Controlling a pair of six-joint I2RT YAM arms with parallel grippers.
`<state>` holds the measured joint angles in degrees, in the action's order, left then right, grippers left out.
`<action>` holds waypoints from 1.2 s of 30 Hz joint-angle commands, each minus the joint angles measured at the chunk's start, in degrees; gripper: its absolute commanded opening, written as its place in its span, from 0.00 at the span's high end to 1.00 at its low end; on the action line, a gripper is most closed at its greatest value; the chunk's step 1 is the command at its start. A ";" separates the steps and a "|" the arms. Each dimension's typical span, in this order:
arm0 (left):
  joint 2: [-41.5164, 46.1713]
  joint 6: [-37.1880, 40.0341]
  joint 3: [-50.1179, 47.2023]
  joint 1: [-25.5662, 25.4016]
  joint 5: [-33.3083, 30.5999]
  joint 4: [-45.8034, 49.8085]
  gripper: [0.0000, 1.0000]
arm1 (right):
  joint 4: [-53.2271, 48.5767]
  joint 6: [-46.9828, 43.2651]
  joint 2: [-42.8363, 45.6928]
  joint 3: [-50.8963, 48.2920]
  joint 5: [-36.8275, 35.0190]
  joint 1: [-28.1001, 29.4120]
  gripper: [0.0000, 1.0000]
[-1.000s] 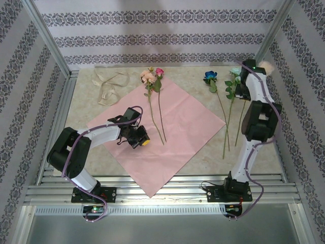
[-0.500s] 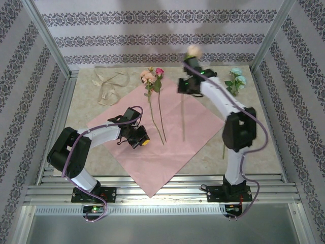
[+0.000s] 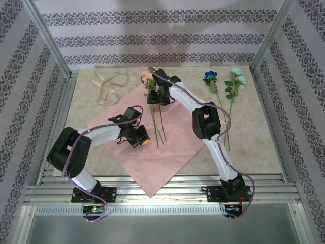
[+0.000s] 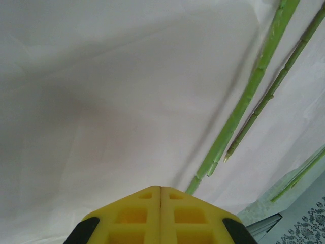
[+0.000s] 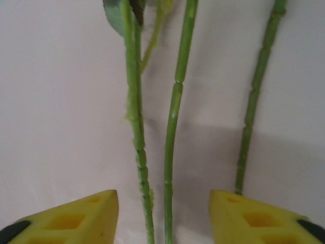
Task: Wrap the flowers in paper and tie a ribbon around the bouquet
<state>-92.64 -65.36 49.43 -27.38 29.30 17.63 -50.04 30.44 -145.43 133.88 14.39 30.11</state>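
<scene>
The pink-lilac paper [image 3: 188,122] lies flat as a diamond on the table. Three of the flowers [image 3: 147,76] lie on it, peach and pink blooms at its far corner and stems [image 3: 161,124] running toward me. My right gripper [image 3: 158,99] hovers open over those stems. Two stems [image 5: 136,127] run between its yellow fingers [image 5: 91,213] and a third [image 5: 254,101] lies beside the right one. My left gripper [image 3: 143,142] is shut, its tip on the paper [image 4: 101,101] left of the stem ends [image 4: 244,101]. The ribbon [image 3: 108,85] lies looped at the far left. No bouquet is in view.
A blue flower [image 3: 210,77] and a teal flower [image 3: 236,77] lie on the marble tabletop right of the paper, stems toward me. Metal frame posts [image 3: 48,38] and patterned walls close in the sides and back.
My right arm swung from the far right across to the paper carrying a peach flower. Its jaws opened and the flower now lies beside the other two. The left arm stayed put.
</scene>
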 commanded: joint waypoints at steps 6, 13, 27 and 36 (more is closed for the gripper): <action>0.26 1.30 1.27 -0.13 -0.88 2.50 1.00 | -3.43 -7.41 20.15 -10.20 -4.34 -6.20 0.37; 0.58 1.05 1.03 -0.05 -0.69 2.08 1.00 | -1.68 -14.40 33.58 -31.54 -7.18 -24.85 0.41; -0.09 -0.17 0.38 0.04 -0.16 -0.42 1.00 | -6.53 -22.09 21.17 -30.40 -16.78 -38.85 0.55; -0.21 -0.32 0.44 0.04 0.01 -0.17 1.00 | -9.36 -21.08 13.84 -22.24 -17.42 -40.30 0.60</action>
<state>-92.64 -65.01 49.43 -27.38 29.39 17.91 -56.21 9.21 -128.79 107.61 -1.15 -9.65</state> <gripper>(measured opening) 0.045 0.404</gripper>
